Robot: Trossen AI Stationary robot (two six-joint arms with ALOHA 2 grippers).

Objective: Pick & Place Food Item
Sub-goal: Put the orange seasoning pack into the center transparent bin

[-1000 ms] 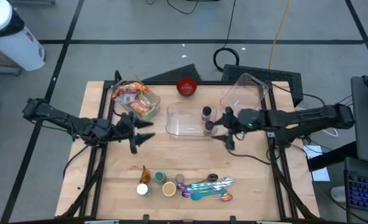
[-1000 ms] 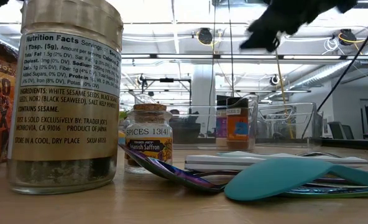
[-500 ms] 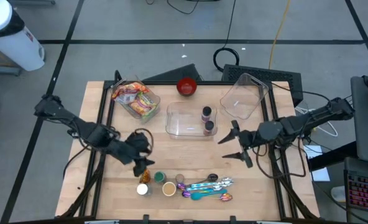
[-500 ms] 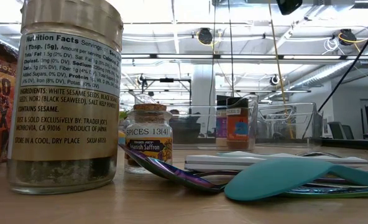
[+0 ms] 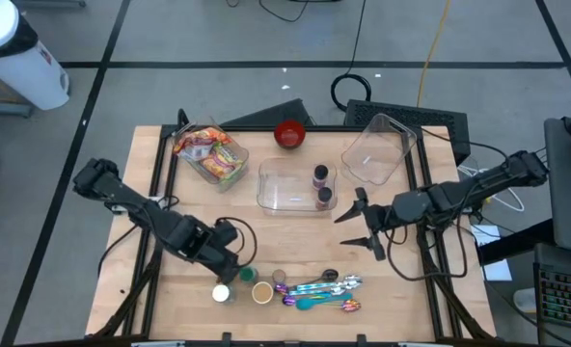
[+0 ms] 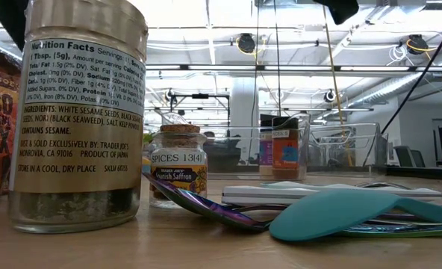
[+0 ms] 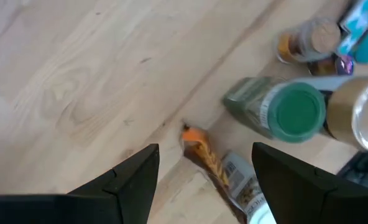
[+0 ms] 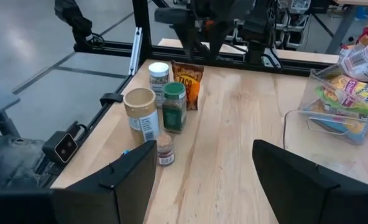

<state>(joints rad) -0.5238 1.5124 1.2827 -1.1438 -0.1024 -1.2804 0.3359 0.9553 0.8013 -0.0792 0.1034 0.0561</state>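
An orange seasoning packet [image 7: 216,169] stands upright on the wood near the table's front edge, beside a green-lidded jar [image 7: 293,112] and a tan-lidded jar [image 7: 360,122]. My left gripper [image 5: 230,258] hangs open above it, pointing down. Its two fingers stand on either side of the packet's orange end [image 7: 194,137] without touching it. The packet [image 8: 187,78] and jars also show in the right wrist view. My right gripper [image 5: 363,227] is open and nearly level at the table's right, just right of the clear container [image 5: 284,198]. That container holds two spice jars [image 5: 321,185].
A white-lidded jar [image 5: 222,292], a small saffron jar [image 6: 178,168] and coloured spoons [image 5: 319,287] lie along the front edge. A clear bin of snack bags [image 5: 211,154], a red bowl [image 5: 289,134] and an empty tilted clear bin [image 5: 374,149] stand at the back.
My left gripper has moved from the table's middle toward the near edge. It has tipped from level to pointing down and now hangs over the orange packet. My right gripper has moved toward the near edge.
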